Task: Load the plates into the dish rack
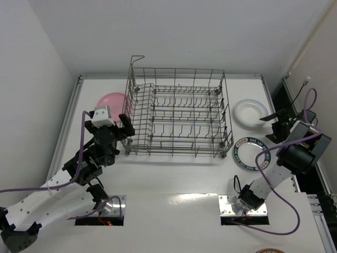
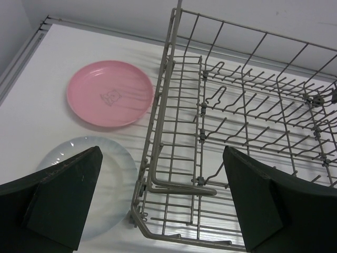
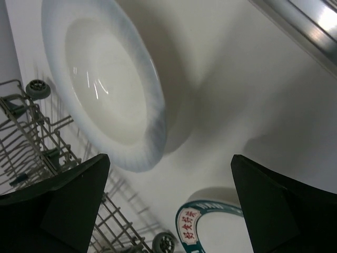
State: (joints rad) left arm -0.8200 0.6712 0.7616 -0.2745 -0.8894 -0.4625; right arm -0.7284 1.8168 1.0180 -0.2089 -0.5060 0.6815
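Note:
The grey wire dish rack [image 1: 179,113] stands mid-table with nothing in it. A pink plate [image 1: 110,100] lies flat at its left side. My left gripper [image 1: 107,118] hovers open over the rack's near-left corner [image 2: 158,190], nothing between its fingers. Below its left finger lies a pale white plate [image 2: 89,179], with the pink plate [image 2: 109,93] farther off. Right of the rack lie a plain white plate [image 1: 250,112] and a blue-rimmed plate [image 1: 250,153]. My right gripper [image 1: 273,126] hangs open above the table between the white plate [image 3: 105,79] and the blue-rimmed one [image 3: 221,226].
White walls close in the table at the back and left. An aluminium rail [image 3: 300,21] runs along the right edge. Purple cables [image 1: 295,158] loop from both arms. The rack's small wheels [image 3: 38,88] sit close to the white plate.

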